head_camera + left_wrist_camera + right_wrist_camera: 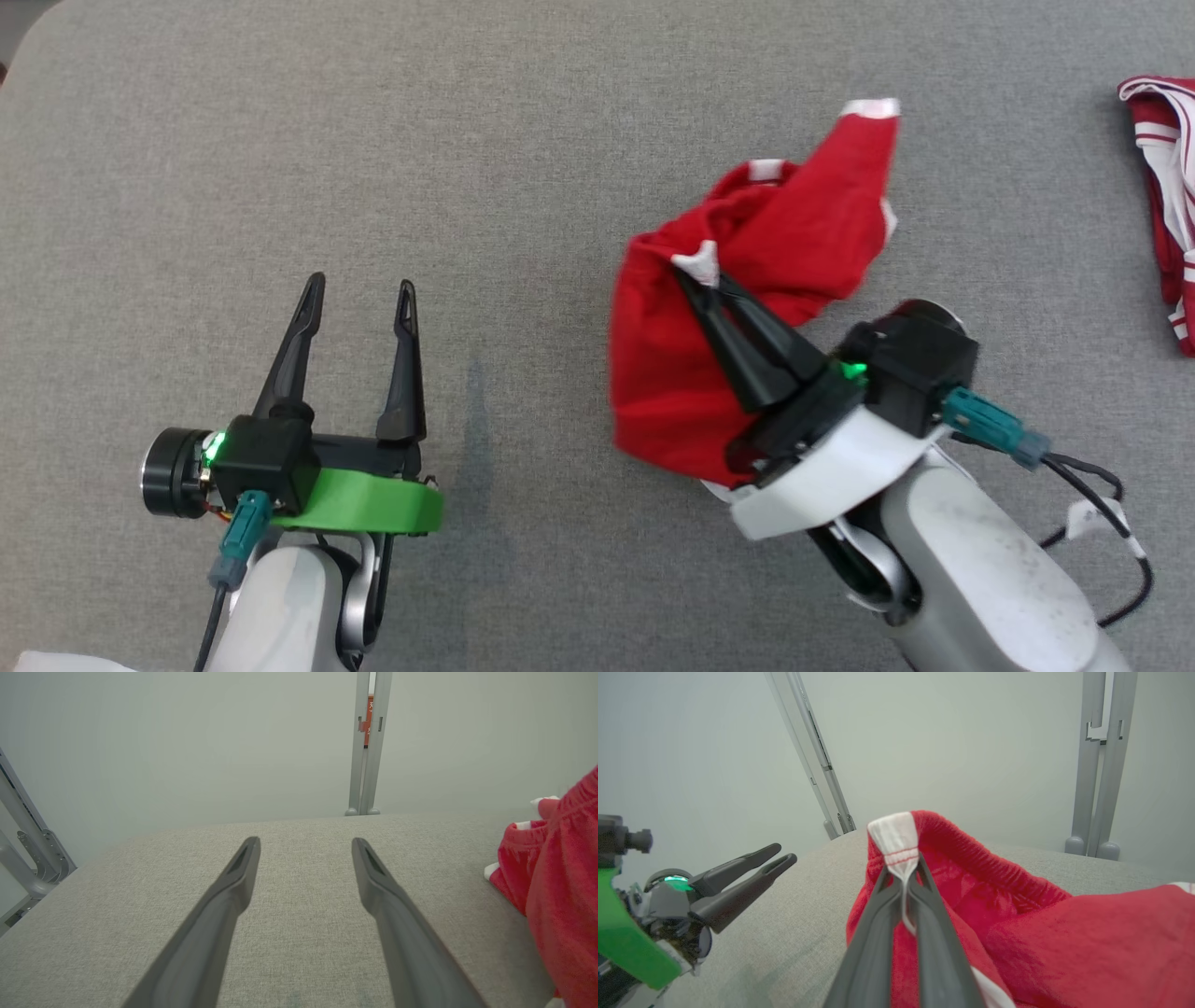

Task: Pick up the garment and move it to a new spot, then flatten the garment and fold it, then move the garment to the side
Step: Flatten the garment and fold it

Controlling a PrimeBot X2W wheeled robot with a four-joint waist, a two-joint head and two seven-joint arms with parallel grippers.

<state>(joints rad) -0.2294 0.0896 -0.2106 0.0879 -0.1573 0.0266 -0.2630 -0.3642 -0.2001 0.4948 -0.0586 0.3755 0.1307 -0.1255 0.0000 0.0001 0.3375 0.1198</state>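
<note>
R end effector (702, 278) pinched shut on the white-trimmed hem of the red garment (794, 233), bunched at 3 o'clock on the grey worktop (467, 140). L end effector (362, 280) gapes empty at 8 o'clock. Best approach, prob.: lift till trailing cloth clears, then carry slowly w/o dragging.

Long, tapered black fingers (291, 359) are borne by the left gripper (361, 281) and right gripper (695, 280). A green band (373, 499) is fitted at the left wrist, a white band (822, 476) at the right. Teal plugs (238, 539) with black cables (1074, 465) are attached. Pale grey forearms (980, 569) are seen; green lights (851, 371) are lit.
</note>
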